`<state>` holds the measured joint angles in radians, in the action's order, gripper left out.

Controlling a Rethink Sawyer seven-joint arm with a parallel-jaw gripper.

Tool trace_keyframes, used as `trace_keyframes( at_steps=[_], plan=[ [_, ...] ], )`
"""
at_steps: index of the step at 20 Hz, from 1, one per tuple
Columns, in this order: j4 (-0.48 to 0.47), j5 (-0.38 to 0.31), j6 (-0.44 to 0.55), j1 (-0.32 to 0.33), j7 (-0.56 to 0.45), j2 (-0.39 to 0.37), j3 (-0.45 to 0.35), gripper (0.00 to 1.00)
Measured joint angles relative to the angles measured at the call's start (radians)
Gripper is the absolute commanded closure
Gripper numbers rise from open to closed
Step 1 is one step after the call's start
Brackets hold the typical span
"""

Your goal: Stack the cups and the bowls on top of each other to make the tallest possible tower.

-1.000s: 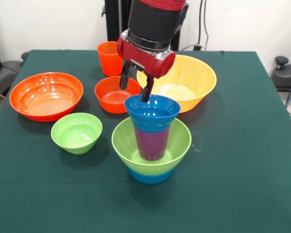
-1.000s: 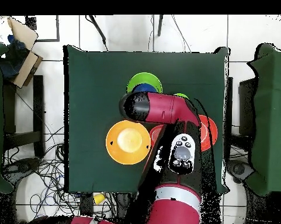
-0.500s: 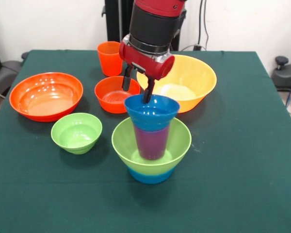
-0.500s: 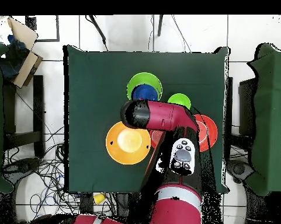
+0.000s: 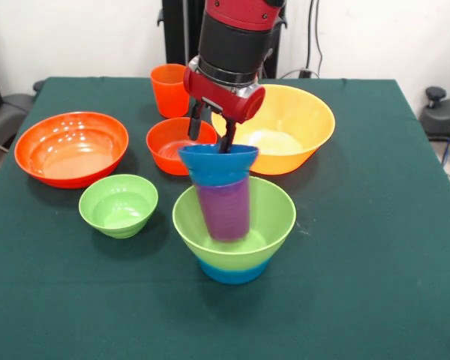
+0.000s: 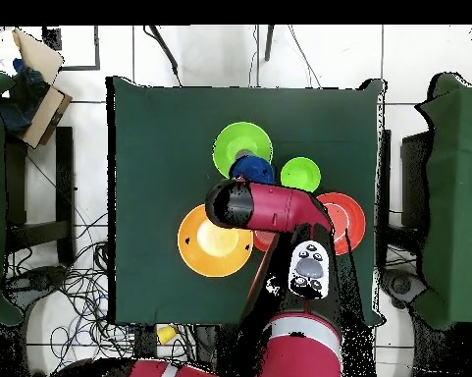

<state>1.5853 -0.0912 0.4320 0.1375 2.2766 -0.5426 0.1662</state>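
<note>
Taking the large green bowl (image 5: 266,225) as landmark, nested on the light blue bowl (image 5: 232,271): far to its left sits the large red-orange bowl (image 5: 70,147), then the small green bowl (image 5: 118,204), with the medium red-orange bowl (image 5: 172,146) and orange-red cup (image 5: 169,90) behind. Gripper (image 5: 208,133) is clamped on the far rim of the dark blue bowl (image 5: 216,166), which sits directly under it, capping the tilted purple cup (image 5: 225,210) whose base hangs inside the green bowl. Yellow-orange bowl (image 5: 296,124) lies behind-right.
</note>
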Motion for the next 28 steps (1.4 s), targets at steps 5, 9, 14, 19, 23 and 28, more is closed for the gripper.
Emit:
trace_keyframes(
  at_steps=[5,9,14,19,23,28],
  plan=[
    [0.023,-0.022,-0.040,0.009,0.000,0.000,-0.002,0.00],
    [0.033,-0.028,-0.060,0.018,0.000,0.000,-0.003,0.00],
    [0.034,-0.028,-0.061,0.015,0.000,0.000,-0.003,0.00],
    [0.034,-0.028,-0.061,0.011,0.000,0.000,-0.003,0.00],
    [0.027,-0.028,-0.060,0.011,0.000,0.000,-0.005,0.00],
    [0.003,-0.028,-0.060,0.011,0.000,0.000,-0.006,0.00]
  ],
)
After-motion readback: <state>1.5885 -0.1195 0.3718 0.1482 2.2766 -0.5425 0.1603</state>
